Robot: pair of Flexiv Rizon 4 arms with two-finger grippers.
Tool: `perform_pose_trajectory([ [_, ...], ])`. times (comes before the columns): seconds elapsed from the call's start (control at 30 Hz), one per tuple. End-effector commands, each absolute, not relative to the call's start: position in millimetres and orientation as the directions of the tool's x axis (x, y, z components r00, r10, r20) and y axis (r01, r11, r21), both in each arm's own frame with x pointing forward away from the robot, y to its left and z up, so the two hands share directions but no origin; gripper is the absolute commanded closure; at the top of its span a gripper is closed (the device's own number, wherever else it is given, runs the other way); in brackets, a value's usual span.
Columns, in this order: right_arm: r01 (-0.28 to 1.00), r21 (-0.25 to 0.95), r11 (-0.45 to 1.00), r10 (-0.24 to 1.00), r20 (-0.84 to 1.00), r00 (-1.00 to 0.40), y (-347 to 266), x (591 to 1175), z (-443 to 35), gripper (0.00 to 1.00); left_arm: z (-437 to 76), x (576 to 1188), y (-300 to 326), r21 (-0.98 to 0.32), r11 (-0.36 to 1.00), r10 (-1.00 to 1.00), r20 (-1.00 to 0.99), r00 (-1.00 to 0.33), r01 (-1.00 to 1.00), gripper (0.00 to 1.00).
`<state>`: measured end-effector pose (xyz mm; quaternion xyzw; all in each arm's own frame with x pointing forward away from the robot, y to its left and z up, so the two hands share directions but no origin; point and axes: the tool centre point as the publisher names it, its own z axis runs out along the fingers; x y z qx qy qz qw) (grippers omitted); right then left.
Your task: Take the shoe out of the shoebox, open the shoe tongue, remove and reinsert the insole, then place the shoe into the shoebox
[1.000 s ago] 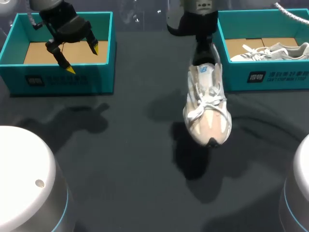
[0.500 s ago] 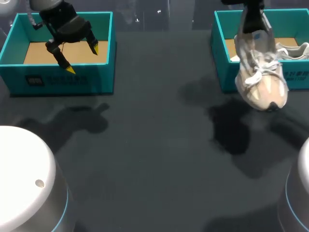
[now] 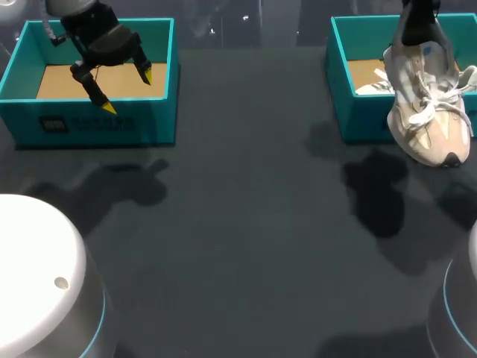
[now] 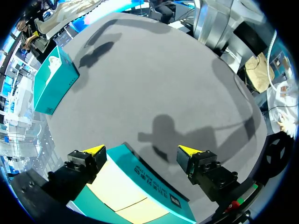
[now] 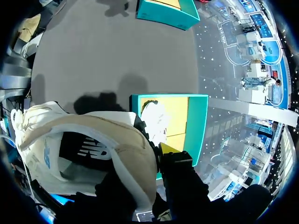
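Right gripper (image 3: 416, 30): clenched on the heel collar of the shoe (image 3: 426, 112). In the right wrist view one yellow fingertip (image 5: 167, 148) lay against the outside of the heel; the other finger was hidden inside the shoe (image 5: 93, 140).

Shoe: held off the table (image 3: 238, 239), heel up and toe down, laces facing the head camera. It hung at the front wall of the right box (image 3: 350, 119), with its toe lower than the top edge of that wall and out over the table. Whether it touched the wall could not be told. Its shadow lay on the table just before the box.

Right box: teal, open, with a cardboard floor. A second shoe (image 3: 370, 87), white, lay inside on that floor; the right wrist view showed it (image 5: 156, 119) in the box (image 5: 196, 116) ahead of the gripper.

Left gripper (image 3: 127, 89): released, fingers spread wide, nothing between them. It hung above the front wall of the left box (image 3: 89, 123), well apart from the shoe. The left wrist view confirmed both yellow tips apart over that wall (image 4: 154, 182), gripper (image 4: 141, 150) holding nothing.
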<state>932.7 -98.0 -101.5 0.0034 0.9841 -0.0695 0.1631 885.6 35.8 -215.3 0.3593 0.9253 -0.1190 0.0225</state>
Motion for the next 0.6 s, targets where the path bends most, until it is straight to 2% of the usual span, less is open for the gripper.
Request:
perform_pose_trajectory([
  [0.03, 0.034, -0.139, 0.99, -0.011, -0.314, -0.949, -110, 950, -99, 1.0, -215, 886, 36, -0.203, 0.713, 0.661, -0.126, -0.74, 0.671, 0.0],
  [0.5, -0.131, -0.147, 0.98, -0.171, -0.31, -0.935, -172, 1081, -106, 1.0, -215, 886, 36, -0.203, 0.713, 0.661, -0.126, -0.74, 0.671, 0.0],
  [0.6, -0.131, -0.169, 0.977, -0.179, -0.316, -0.932, -185, 1104, -105, 1.0, -215, 886, 36, -0.203, 0.713, 0.661, -0.126, -0.74, 0.671, 0.0],
])
